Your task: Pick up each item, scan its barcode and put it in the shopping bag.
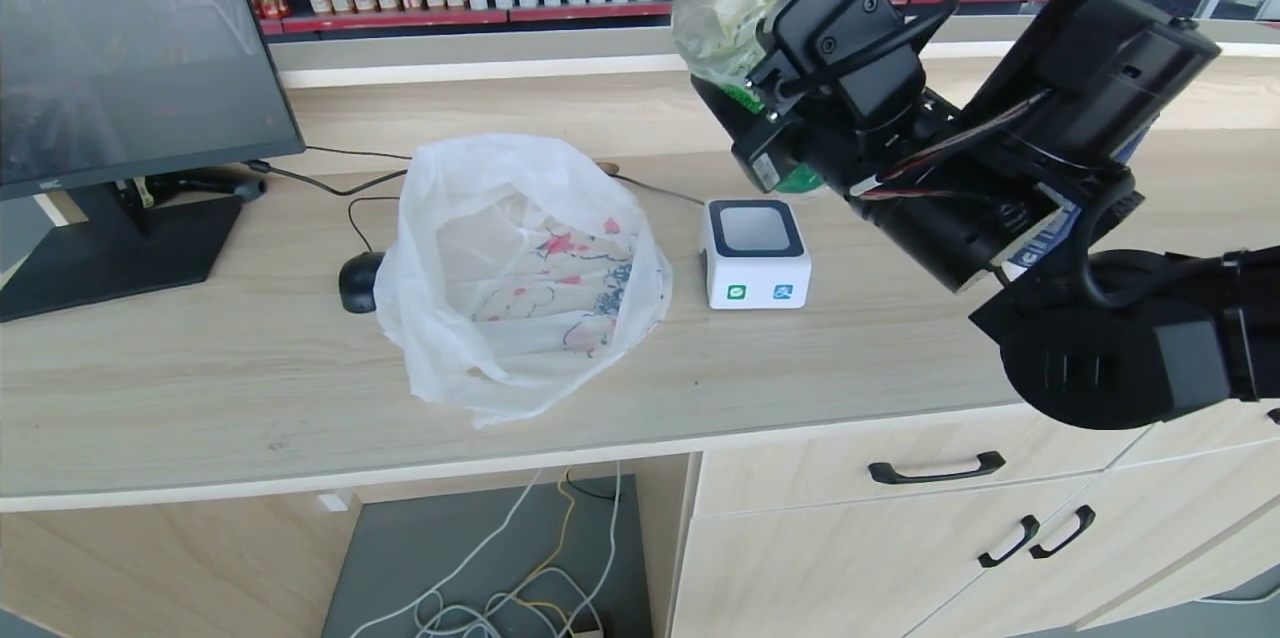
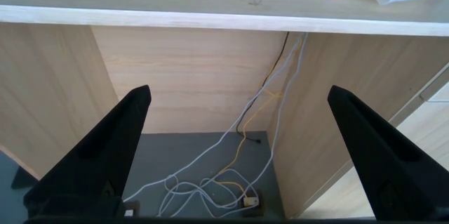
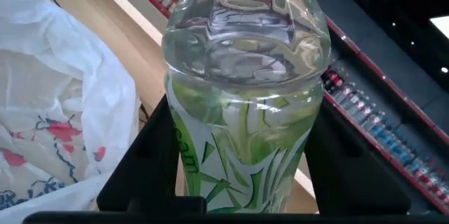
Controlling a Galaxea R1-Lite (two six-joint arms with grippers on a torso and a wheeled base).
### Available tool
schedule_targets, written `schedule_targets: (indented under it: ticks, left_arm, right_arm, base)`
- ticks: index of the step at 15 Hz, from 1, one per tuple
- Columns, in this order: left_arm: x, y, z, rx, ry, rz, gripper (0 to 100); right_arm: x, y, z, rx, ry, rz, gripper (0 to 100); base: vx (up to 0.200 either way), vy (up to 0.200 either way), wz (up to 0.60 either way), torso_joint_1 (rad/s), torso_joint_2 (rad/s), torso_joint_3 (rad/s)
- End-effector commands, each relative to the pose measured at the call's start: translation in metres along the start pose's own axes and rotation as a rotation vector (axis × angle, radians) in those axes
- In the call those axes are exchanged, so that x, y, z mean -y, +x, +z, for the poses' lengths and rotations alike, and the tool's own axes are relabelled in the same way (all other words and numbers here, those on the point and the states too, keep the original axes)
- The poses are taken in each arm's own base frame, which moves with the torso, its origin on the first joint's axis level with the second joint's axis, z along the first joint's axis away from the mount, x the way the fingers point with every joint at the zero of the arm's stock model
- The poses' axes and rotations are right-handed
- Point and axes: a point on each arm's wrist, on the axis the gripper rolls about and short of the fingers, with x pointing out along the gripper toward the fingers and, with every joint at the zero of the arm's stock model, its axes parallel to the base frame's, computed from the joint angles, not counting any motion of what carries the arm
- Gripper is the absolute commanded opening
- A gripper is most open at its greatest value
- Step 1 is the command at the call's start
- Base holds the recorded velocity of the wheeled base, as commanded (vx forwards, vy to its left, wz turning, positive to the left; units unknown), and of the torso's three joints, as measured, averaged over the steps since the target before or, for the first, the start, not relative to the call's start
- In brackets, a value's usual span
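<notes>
One clear plastic bottle with a green patterned label [image 1: 712,13] is sitting clamped at its labelled waist between the black fingers of the right gripper [image 1: 762,113]. The bottle is hanging in the air at about twelve o'clock from the small white box scanner with the dark glass top [image 1: 755,251]. The scan seems to be the step in hand. Doing it well is probably meaning bringing the bottle down toward six o'clock until the label is facing the glass squarely. Rolling the wrist slowly is also looking wise, since the barcode is not showing and the fingers may be covering part of the label. The crumpled translucent white plastic shopping bag [image 1: 520,268] is lying open-mouthed on the pale wooden counter [image 1: 200,388] at nine o'clock from the scanner, near it, so the drop is asking only a short sideways carry. The left gripper [image 2: 238,94] is hanging below the counter's edge with its fingers wide apart, holding nothing
</notes>
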Motion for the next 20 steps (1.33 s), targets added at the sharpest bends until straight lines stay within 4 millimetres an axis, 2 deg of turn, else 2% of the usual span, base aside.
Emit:
schedule_targets:
  ticks: [1, 9, 13, 18, 20]
  left_arm:
    - [0.0, 0.0, 0.0, 0.0, 0.0, 0.0, 100]
    - [0.0, 0.0, 0.0, 0.0, 0.0, 0.0, 100]
    - [0.0, 0.0, 0.0, -0.002, 0.0, 0.0, 100]
    - [0.0, 0.0, 0.0, 0.0, 0.0, 0.0, 100]
    - [0.0, 0.0, 0.0, 0.0, 0.0, 0.0, 100]
  right_arm:
    - [0.004, 0.005, -0.019, 0.006, -0.066, 0.021, 0]
    - [-0.008, 0.006, -0.036, 0.131, -0.206, 0.165, 0]
    - [-0.011, 0.004, -0.052, 0.129, -0.247, 0.207, 0]
    - [-0.02, 0.002, -0.059, 0.156, -0.277, 0.279, 0]
    - [-0.011, 0.001, -0.07, 0.142, -0.288, 0.276, 0]
  base:
    - [0.0, 0.0, 0.0, 0.0, 0.0, 0.0]
    - [0.0, 0.0, 0.0, 0.0, 0.0, 0.0]
    - [0.0, 0.0, 0.0, 0.0, 0.0, 0.0]
    - [0.0, 0.0, 0.0, 0.0, 0.0, 0.0]
    - [0.0, 0.0, 0.0, 0.0, 0.0, 0.0]
